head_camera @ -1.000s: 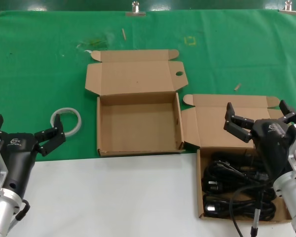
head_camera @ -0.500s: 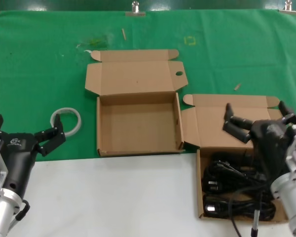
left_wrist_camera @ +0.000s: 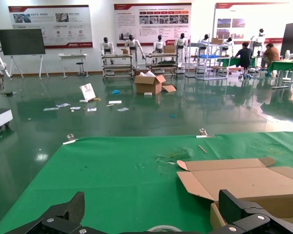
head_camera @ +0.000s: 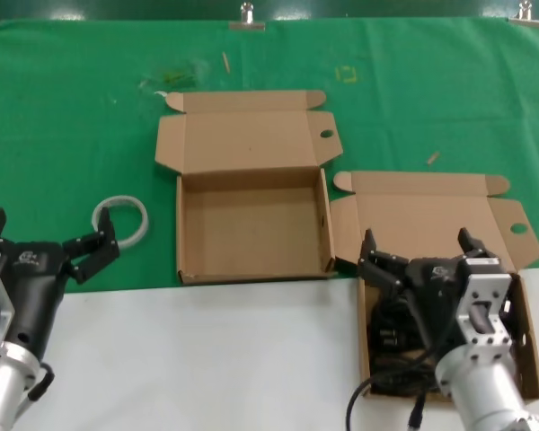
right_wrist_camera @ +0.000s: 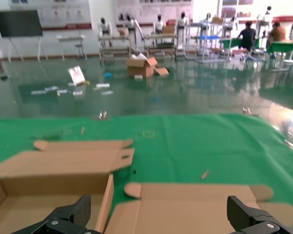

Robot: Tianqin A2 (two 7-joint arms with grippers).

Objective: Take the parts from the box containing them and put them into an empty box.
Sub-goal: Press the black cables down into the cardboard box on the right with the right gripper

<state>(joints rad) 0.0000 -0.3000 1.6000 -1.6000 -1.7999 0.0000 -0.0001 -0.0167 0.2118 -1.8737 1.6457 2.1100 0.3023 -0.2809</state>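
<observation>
— Item: right gripper (head_camera: 423, 251). State? Position?
— Fingers spread wide, nothing held. It is poised over the parts (head_camera: 391, 337), black cords lying directly beneath and slightly nearer, in the box containing them (head_camera: 364, 359) at near right.
— Left gripper (head_camera: 47, 235)?
— Parked near left, also spread and unladen, well apart from the cords.
— Destination?
— An empty box (head_camera: 251, 220), farther and to the left.

You can barely see the cords (head_camera: 391, 346), the right gripper (head_camera: 423, 254) covers most of them. Both wrist views cut the fingers off at the edge, and the tape ring (left_wrist_camera: 161, 228) just peeks in, probably.
</observation>
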